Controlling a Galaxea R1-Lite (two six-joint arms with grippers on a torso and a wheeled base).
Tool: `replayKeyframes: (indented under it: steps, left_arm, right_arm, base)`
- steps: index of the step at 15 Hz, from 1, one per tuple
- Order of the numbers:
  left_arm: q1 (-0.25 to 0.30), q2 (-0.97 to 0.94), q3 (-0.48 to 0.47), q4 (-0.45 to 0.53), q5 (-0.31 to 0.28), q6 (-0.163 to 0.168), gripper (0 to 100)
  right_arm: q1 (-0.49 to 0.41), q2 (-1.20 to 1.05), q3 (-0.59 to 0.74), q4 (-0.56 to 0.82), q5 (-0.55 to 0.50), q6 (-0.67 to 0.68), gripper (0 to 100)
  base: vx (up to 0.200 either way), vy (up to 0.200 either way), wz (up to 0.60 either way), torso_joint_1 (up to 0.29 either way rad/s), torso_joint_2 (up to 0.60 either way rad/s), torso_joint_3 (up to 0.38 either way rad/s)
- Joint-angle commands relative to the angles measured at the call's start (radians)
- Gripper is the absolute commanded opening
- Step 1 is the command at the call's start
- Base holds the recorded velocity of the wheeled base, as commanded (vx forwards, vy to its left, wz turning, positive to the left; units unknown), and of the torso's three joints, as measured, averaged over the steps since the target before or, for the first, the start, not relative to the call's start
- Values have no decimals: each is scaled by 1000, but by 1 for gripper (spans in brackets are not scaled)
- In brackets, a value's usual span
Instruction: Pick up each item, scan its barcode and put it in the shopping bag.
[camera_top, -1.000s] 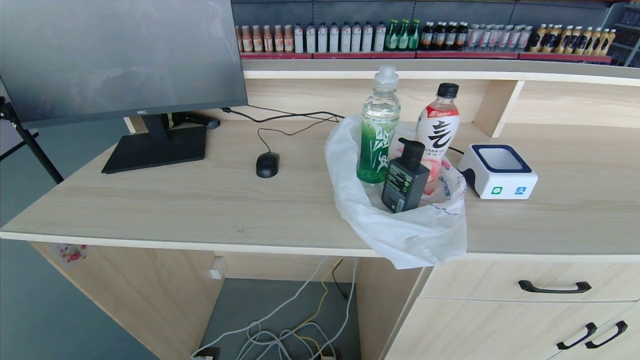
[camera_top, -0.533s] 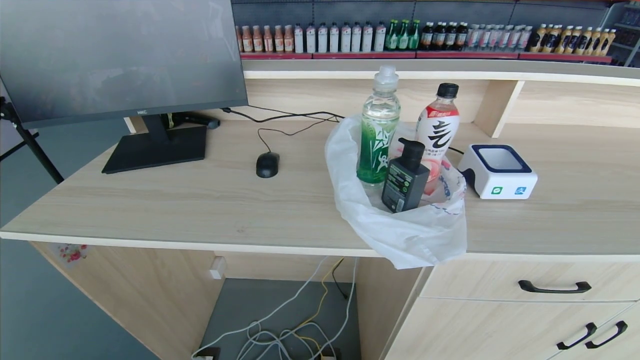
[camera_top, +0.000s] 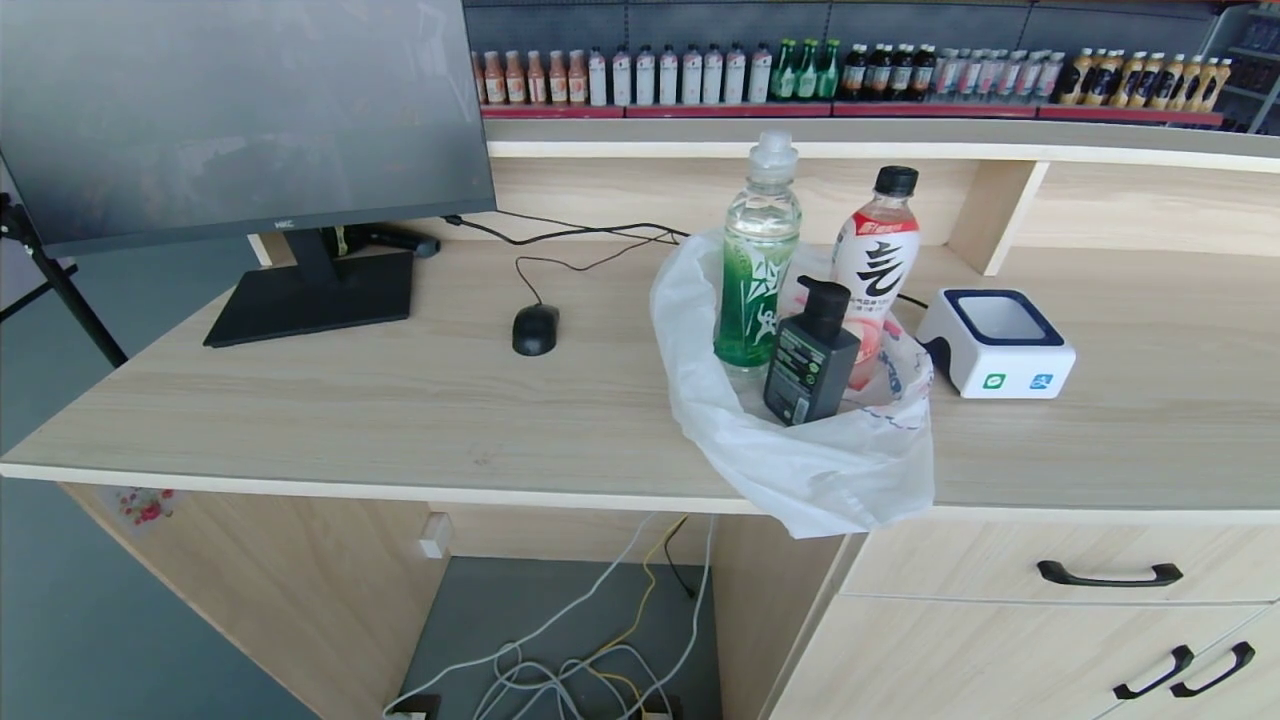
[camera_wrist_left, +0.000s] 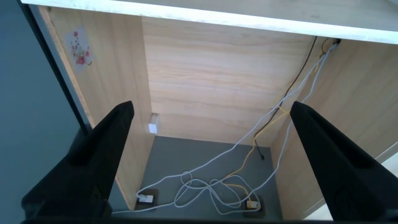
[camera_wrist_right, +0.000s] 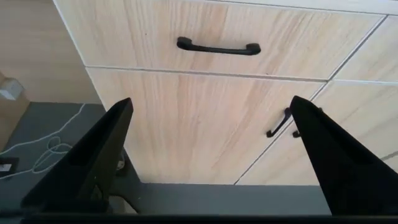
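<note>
Items of the task all stand inside the thin white plastic shopping bag (camera_top: 800, 470), which sits open on the pale wooden surface (camera_top: 400, 400), just beside the white box scanner with dark blue rim (camera_top: 995, 345). In the bag I see a tall clear bottle with green label (camera_top: 757, 270), a bottle with white and red label and black cap (camera_top: 877, 260), and in front of them a small black pump bottle (camera_top: 808, 360).

My left jaws are released and spread wide, low under the surface, above the loose cables on the floor (camera_wrist_left: 211, 186). My right jaws are also released, in front of the drawer with black handle (camera_wrist_right: 217, 46).

I judge the task is finished, since no item waits outside the bag. The bag is soft and slippery and its front fold hangs over the edge. The filled bottles are probably heavy, smooth and round, so I would hold them at the middle of the body. The pump bottle has flat sides, good for grasping, but not by its pump head.
</note>
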Motion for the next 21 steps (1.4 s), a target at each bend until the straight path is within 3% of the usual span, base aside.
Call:
replayKeyframes:
  steps: [1, 3, 6, 10, 11, 21]
  left_arm:
    - [0, 0, 0, 0, 0, 0, 100]
    - [0, 0, 0, 0, 0, 0, 100]
    - [-1, 0, 0, 0, 0, 0, 100]
    - [0, 0, 0, 0, 0, -2, 100]
    - [-1, 0, 0, 0, 0, 0, 100]
    - [0, 0, 0, 0, 0, -2, 100]
  right_arm:
    - [-8, -17, 70, -89, 48, 30, 100]
    - [17, -14, 69, -89, 95, 0, 100]
    - [167, -22, 69, -89, 88, 35, 100]
    - [156, -27, 70, -88, 22, 46, 100]
    - [110, -14, 70, -88, -3, 56, 100]
    - [105, -113, 70, -86, -1, 96, 100]
  base:
    - [0, 0, 0, 0, 0, 0]
    - [0, 0, 0, 0, 0, 0]
    - [0, 0, 0, 0, 0, 0]
    - [0, 0, 0, 0, 0, 0]
    - [0, 0, 0, 0, 0, 0]
    - [-20, 0, 0, 1, 0, 0]
